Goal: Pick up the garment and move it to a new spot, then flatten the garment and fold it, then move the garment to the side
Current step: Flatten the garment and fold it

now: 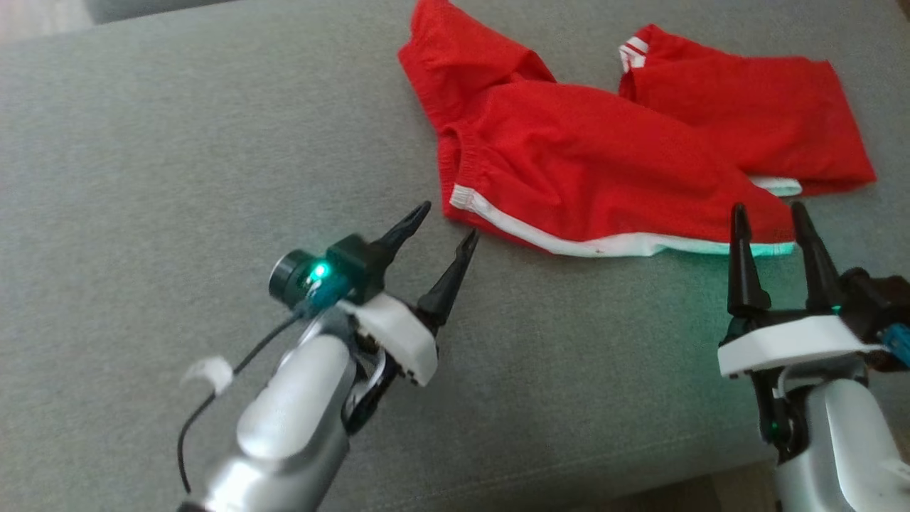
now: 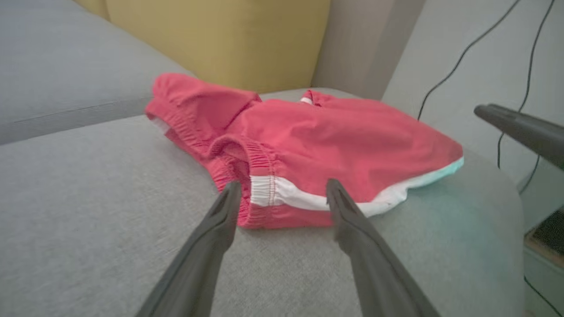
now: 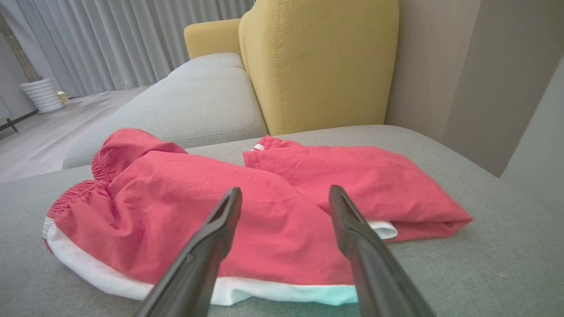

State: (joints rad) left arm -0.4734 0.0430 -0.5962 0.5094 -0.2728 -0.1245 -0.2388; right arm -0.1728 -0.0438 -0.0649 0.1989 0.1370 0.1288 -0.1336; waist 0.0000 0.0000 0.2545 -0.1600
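Red shorts (image 1: 611,149) rumpled on grey cushion (image 1: 178,142); yellow backrest (image 3: 317,61) behind

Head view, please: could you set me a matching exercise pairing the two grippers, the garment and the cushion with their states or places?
Things:
1 left gripper
2 right gripper
3 garment
4 cushion

States:
a grey, under the garment
b open, near the waistband end
c red, crumpled, white-striped
d open, at the leg-hem end

Pairs: 1-b; 2-d; 3-c; 4-a

Grey sofa seat (image 1: 142,142), yellow backrest (image 3: 317,61), wood floor (image 3: 44,145) (pale curtains (image 3: 110,44) behind).
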